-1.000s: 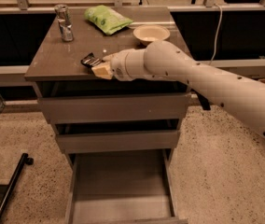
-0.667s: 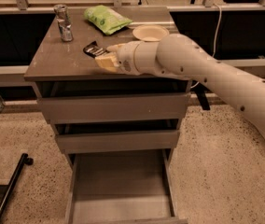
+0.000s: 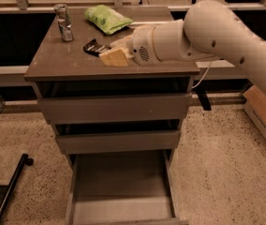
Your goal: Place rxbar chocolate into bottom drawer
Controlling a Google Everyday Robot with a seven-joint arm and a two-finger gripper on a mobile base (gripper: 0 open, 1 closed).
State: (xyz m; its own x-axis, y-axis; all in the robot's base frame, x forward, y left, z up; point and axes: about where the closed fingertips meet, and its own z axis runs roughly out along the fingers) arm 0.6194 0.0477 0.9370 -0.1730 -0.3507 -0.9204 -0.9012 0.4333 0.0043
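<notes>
The rxbar chocolate [image 3: 92, 47], a small black flat bar, is above the middle of the cabinet top [image 3: 58, 60], its right end between my tan fingers [image 3: 115, 57]. My gripper [image 3: 106, 52] reaches in from the right on a thick white arm and is shut on the bar, holding it well above the top. The bottom drawer [image 3: 119, 184] is pulled open below, a deep grey box with a bare flat floor. The two shallower drawers above it are closed.
A green puffy bag [image 3: 107, 18] lies at the back of the top, and a metal can [image 3: 63, 21] stands at the back left. A black bar-shaped stand [image 3: 9, 189] lies on the floor at left. A cardboard box [image 3: 264, 114] sits at right.
My gripper has moved up and a little right, and the black bar has moved with it. The bowl at the back right is now hidden behind my arm.
</notes>
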